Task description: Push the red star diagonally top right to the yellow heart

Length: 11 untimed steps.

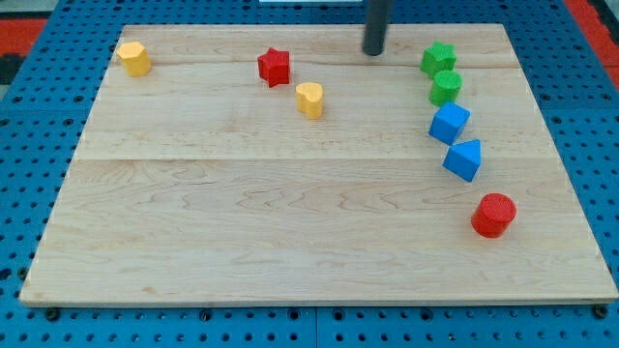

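The rod is cut off at the view's top; my tip [374, 51] rests on the surface [290, 222], right of the red star [275, 67]. It ends bare, no fingers. The yellow heart [309, 99] sits just below-right of the star, with nothing between them

I work in a lab-style test bench: a pale wooden board [290, 213] lies on a blue perforated mounting plate [39, 87], its grid of holes showing at nine and three o'clock.

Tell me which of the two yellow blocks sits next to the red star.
The yellow heart, just lower right of the red star. The other yellow block sits alone near the board's top-left corner.
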### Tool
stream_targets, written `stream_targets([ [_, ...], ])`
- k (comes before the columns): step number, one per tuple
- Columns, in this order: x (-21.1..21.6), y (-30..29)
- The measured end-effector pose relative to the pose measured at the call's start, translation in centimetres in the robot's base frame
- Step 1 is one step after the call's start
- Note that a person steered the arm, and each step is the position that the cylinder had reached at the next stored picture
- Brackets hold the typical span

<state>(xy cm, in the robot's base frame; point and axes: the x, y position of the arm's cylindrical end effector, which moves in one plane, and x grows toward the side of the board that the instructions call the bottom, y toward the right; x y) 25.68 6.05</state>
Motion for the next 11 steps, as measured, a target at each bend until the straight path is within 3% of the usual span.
stream_targets([
  [1, 5.5, -3.3],
  [2, 6.6, -9.0],
  [3, 6.4, -14.7],
  [4, 4.1, -16.2],
  [6, 0.7, -1.1],
  [8, 0.4, -10.3],
  [9, -1.9, -8.1],
  [11, -3.5, 2.2],
])
